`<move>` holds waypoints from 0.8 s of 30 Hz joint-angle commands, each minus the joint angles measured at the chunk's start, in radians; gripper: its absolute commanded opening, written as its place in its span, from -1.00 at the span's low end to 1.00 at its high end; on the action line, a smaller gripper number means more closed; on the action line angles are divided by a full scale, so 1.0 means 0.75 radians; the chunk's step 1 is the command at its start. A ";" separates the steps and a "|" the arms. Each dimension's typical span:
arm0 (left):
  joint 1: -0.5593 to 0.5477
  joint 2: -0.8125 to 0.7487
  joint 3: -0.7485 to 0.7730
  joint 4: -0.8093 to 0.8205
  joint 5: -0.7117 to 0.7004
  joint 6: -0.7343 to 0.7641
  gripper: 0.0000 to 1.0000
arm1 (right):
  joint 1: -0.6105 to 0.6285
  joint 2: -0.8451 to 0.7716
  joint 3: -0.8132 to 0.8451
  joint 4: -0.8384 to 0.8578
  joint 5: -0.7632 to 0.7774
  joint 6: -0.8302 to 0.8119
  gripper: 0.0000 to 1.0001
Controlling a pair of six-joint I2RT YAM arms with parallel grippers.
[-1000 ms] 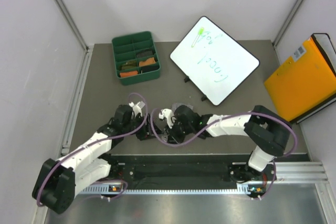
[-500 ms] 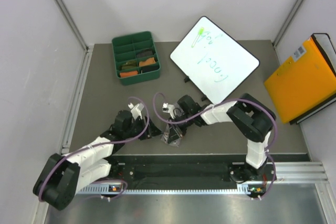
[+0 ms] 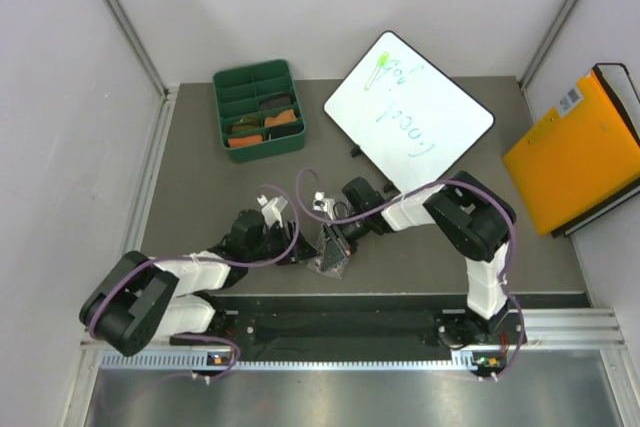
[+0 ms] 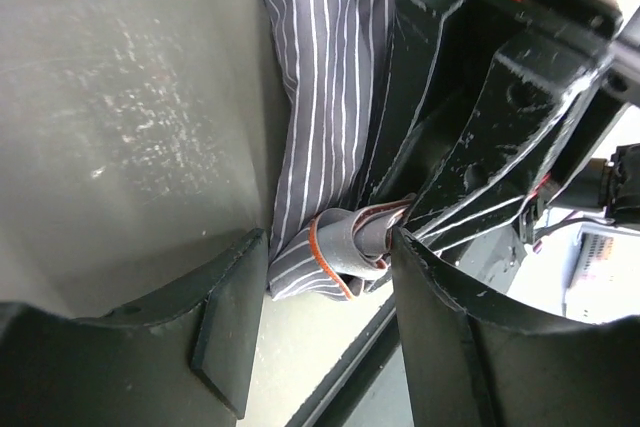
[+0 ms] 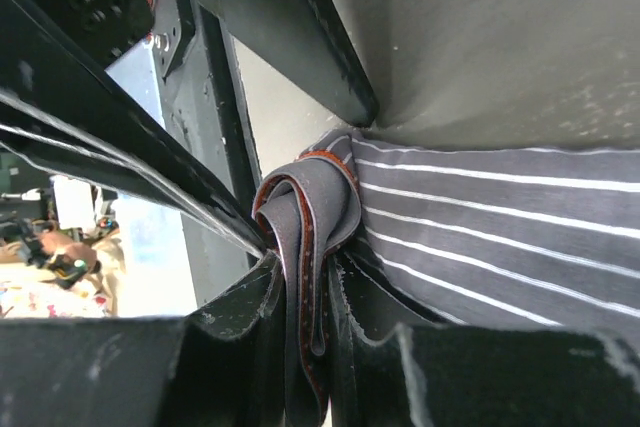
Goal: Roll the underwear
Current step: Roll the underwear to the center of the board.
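Grey white-striped, orange-trimmed underwear (image 4: pixel 325 97) lies bunched, partly rolled.

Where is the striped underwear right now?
In the top view, the striped underwear lies centre-front on the table, between the left tool and the right tool, which pinches its rolled edge.

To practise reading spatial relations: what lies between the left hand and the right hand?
The striped underwear: its rolled, orange-trimmed edge sits between the open left hand and the right hand pinching it, shown best in the left wrist view.
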 commanded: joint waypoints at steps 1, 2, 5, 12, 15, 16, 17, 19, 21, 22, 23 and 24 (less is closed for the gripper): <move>-0.041 0.086 0.016 0.149 -0.046 0.023 0.11 | -0.029 0.025 0.046 -0.006 0.011 -0.039 -0.87; -0.047 0.107 0.016 0.176 -0.050 0.021 0.10 | -0.029 0.023 0.046 -0.008 0.013 -0.035 -0.86; -0.067 0.199 0.018 0.229 -0.052 0.005 -0.13 | -0.031 -0.003 0.046 -0.014 0.047 -0.031 -0.79; -0.069 0.346 0.093 0.070 -0.138 -0.002 -1.00 | -0.035 -0.226 0.015 -0.104 0.254 -0.017 0.20; -0.069 0.389 0.124 0.019 -0.138 -0.012 -1.00 | -0.043 -0.420 -0.065 -0.104 0.421 0.036 0.51; -0.069 0.404 0.126 0.016 -0.132 -0.018 -1.00 | -0.043 -0.465 -0.122 -0.104 0.507 0.079 0.54; -0.069 0.408 0.130 0.016 -0.130 -0.022 -1.00 | -0.043 -0.553 -0.157 -0.094 0.528 0.098 0.56; -0.069 0.414 0.145 -0.002 -0.124 -0.022 -1.00 | -0.043 -0.625 -0.269 -0.051 0.581 0.175 0.60; -0.069 0.410 0.163 -0.016 -0.117 -0.014 -1.00 | -0.043 -0.705 -0.343 0.037 0.606 0.212 0.64; -0.069 0.408 0.171 -0.047 -0.121 -0.010 -1.00 | -0.045 -0.721 -0.408 0.059 0.642 0.253 0.65; -0.069 0.404 0.179 -0.061 -0.122 -0.002 -1.00 | -0.043 -0.731 -0.439 0.130 0.645 0.273 0.66; -0.069 0.396 0.192 -0.069 -0.122 0.002 -1.00 | -0.043 -0.744 -0.466 0.166 0.649 0.296 0.68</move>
